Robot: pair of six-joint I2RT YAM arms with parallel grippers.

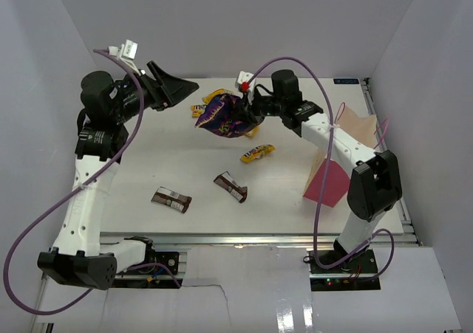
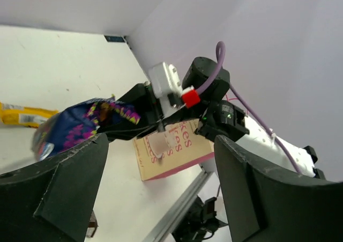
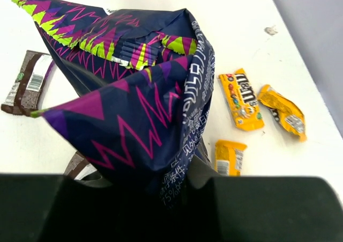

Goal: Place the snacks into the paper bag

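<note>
Top external view: brown bars (image 1: 171,198) lie on the bench (image 1: 148,156), left of the paper bag (image 1: 329,184). Farther back, the right jaws pinch the crinkly bag (image 1: 224,116) aloft. Light, soft and slippery, it is probably best held by its sealed edge. Left jaws gape wide, empty.

Paper bag (image 1: 329,184): right side of table (image 1: 148,156).
Crinkly bag (image 1: 224,117): far centre, candy packs (image 1: 257,153) beside it.
Bars (image 1: 171,198): near centre, left of paper bag.

The paper bag (image 1: 329,184) half behind the right arm (image 1: 344,147); one yellow pack (image 1: 216,95) mostly under the crinkly bag (image 1: 225,119).
</note>
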